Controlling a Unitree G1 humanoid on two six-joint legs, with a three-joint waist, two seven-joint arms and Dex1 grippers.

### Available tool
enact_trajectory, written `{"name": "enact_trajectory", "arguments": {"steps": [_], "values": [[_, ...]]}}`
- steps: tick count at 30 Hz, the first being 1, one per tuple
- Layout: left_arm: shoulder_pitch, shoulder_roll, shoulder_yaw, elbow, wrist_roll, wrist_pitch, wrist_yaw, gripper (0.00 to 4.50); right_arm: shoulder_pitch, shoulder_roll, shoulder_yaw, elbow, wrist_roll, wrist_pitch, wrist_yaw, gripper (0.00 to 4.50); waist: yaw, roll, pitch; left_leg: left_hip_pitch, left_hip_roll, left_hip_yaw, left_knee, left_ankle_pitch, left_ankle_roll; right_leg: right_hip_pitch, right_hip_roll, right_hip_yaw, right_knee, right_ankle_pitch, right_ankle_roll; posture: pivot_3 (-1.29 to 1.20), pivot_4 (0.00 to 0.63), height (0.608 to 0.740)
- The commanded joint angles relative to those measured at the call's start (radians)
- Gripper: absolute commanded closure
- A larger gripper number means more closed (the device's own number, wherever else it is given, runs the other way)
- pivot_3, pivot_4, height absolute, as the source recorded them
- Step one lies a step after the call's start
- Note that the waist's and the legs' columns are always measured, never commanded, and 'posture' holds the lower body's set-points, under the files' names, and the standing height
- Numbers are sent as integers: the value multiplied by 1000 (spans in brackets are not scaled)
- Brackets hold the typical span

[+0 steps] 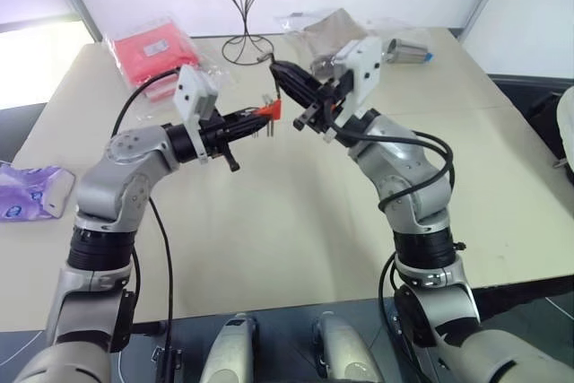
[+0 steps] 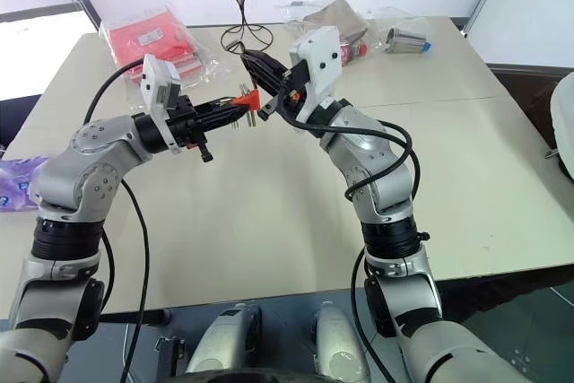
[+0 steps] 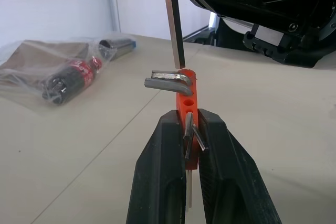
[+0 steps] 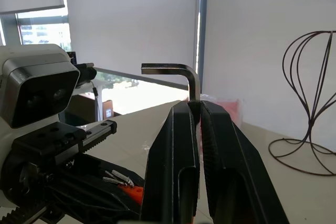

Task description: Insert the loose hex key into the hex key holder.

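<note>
The left gripper [image 3: 188,145], two black fingers, is clamped on the hex key holder [image 3: 187,100], a small orange-red plastic block with short grey metal keys sticking out of it. The block stands out beyond the fingertips, held above the beige tabletop [image 1: 296,213]. Two keys with bent ends jut sideways from the block's far end, and two more lie slanted against the block between the fingers.

The right gripper [image 4: 198,111], also black and two-fingered, is closed tight on the loose hex key [image 4: 178,72], a thin L-shaped grey metal rod. In the right wrist view the bent leg stands out above the fingertips. In the left wrist view the long straight leg [image 3: 172,24] comes from the right gripper's side to the far end of the orange block, its tip meeting the block's top face by the bent keys. Whether the tip is already seated in a hole I cannot tell.

In the head views both grippers meet tip to tip over the table, the holder [image 1: 272,110] between them.

Beyond the grippers a black wire stand [image 1: 240,6] sits on the table. Past the left gripper lie flat red packets in clear plastic [image 1: 152,49]. Past the right gripper lie a clear bag with a brown item [image 1: 325,31] and a metal cup on its side [image 1: 408,51]. A purple packet [image 1: 31,190] lies at the table's left edge.
</note>
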Motion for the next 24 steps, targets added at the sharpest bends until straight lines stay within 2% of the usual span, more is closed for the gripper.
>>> {"name": "enact_trajectory", "arguments": {"steps": [1,24], "values": [[-30,1,36,-28,-15,-4,5,4500,-27,7,-3,-24,7,-15,-3,4400,0,0,0,0,0,0,0,0,0,0,0,0,0,0,0,0,150,740],[-30,-13,49,-25,-22,-10,13,4500,-26,7,2,-31,9,-11,-2,4400,0,0,0,-5,0,0,0,0,0,-5,0,0,0,0,0,0,150,740]]}}
